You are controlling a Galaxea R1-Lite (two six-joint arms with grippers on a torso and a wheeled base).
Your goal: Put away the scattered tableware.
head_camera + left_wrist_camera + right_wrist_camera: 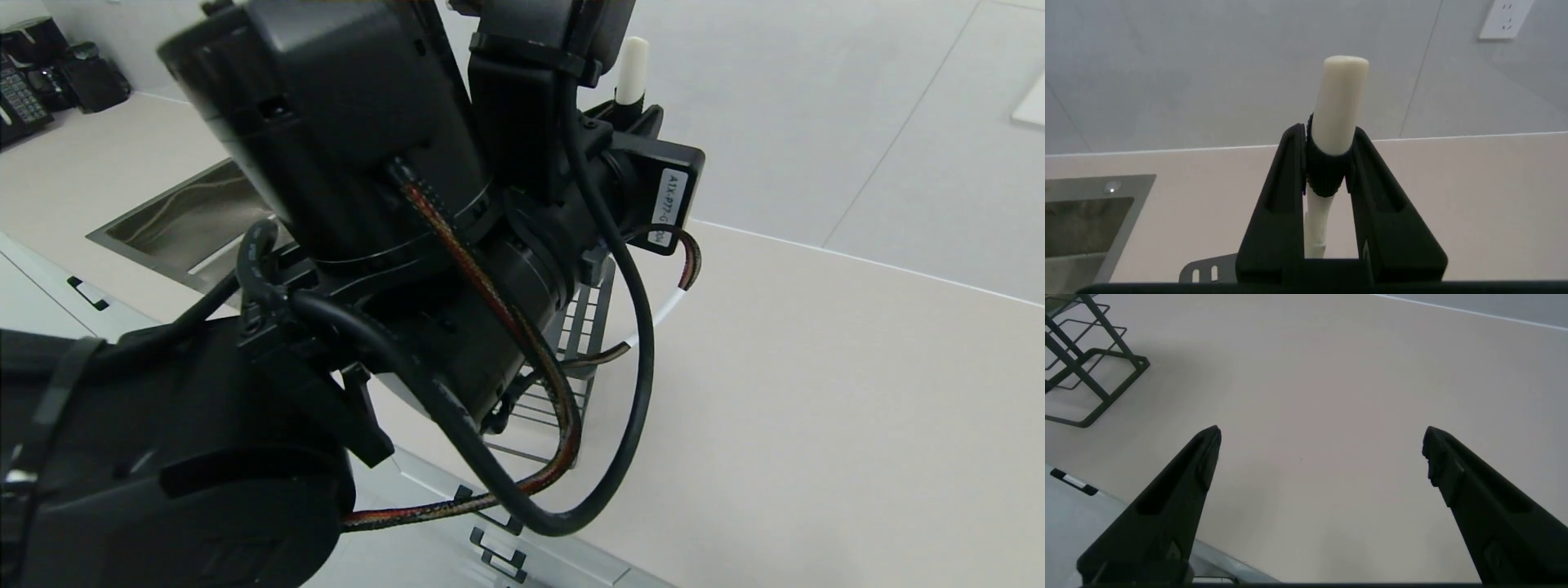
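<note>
Standing upright, white handle [1344, 86] clamped in left claw [1329, 140]; right claw [1321, 437] spread apart.

Bright, even light throughout; the counter [816, 367] carries only faint, soft shadows, and the steel sink [180, 220] shows dull, streaked reflections.

Handle [1344, 90]: cream, smooth, matt, plastic-like.
Left gripper [1328, 151], right gripper [1323, 441]: black matt plastic.
Counter [1331, 376]: pale, smooth, matt.
Sink [175, 220]: brushed metal, dull sheen.
Rack [1117, 394]: dark coated metal wire.
</note>
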